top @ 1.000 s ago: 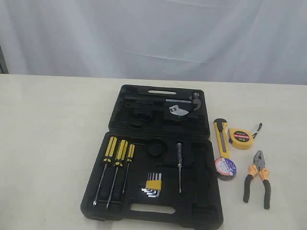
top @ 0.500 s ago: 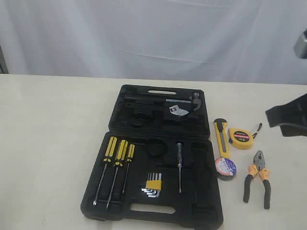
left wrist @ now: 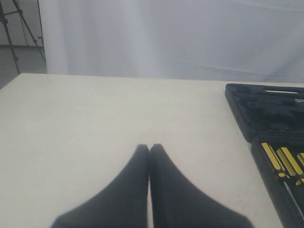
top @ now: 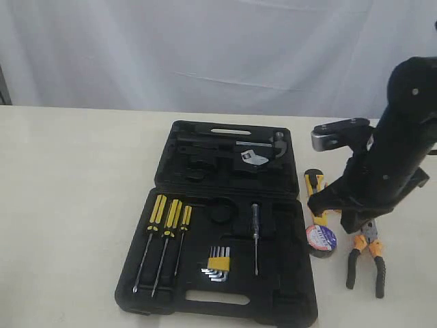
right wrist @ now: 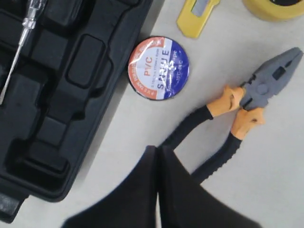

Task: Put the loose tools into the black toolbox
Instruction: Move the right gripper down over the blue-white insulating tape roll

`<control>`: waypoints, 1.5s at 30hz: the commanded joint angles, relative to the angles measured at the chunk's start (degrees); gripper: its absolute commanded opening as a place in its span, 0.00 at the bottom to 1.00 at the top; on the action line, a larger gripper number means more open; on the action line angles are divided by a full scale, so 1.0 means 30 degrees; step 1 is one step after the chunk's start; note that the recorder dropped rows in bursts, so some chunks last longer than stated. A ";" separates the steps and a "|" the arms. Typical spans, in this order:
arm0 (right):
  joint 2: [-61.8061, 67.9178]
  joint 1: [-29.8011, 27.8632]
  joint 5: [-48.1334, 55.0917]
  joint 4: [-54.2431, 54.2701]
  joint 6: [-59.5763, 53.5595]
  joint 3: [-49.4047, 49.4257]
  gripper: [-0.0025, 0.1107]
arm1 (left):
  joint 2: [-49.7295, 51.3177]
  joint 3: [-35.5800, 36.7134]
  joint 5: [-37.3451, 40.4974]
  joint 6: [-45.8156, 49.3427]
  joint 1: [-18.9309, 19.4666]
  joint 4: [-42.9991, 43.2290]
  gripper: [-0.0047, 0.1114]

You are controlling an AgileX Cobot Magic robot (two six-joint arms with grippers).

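Tabletop (left wrist: 71, 118), pale and faintly grainy, lies under the left gripper (left wrist: 149, 148), whose two black wedge-shaped fingers are pressed flat together on nothing. Off to that gripper's side sits the open toolbox (top: 218, 301), matte black moulded plastic full of sunken pockets. It holds three screwdrivers (top: 164, 239) with striped yellow-and-black handles and thin steel shafts, a fan of hex keys (top: 218, 263) in a yellow clip, and a slim probe (top: 255, 236) with a clear handle.

The right gripper (right wrist: 157, 151) is likewise closed tight and empty. It hangs over the black rubbery handle ends of the pliers (right wrist: 247, 104), whose orange collars and grey steel nose angle away from it; it does not touch them. Just beyond its tips the tape roll (right wrist: 158, 68) lies flat, a black ring with a glossy red, white and blue label, just beside the toolbox wall. Farther beyond rest the yellow knife (right wrist: 197, 16) and the round yellow tape measure (right wrist: 275, 7), both on the table.
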 commanded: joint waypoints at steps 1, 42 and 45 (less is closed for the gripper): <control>0.1633 -0.0100 -0.0237 0.0487 -0.0524 -0.0763 0.02 | -0.0053 0.0041 -0.0020 -0.0036 -0.0039 -0.0047 0.04; 0.2634 -0.0100 -0.1188 -0.0126 -0.4583 -0.0767 0.62 | -0.0053 0.0041 -0.0020 -0.0036 -0.0039 -0.0047 0.04; 0.3296 -0.0100 -0.1642 -0.0126 -0.5645 -0.0767 0.62 | -0.0053 0.0041 -0.0020 -0.0036 -0.0039 -0.0047 0.04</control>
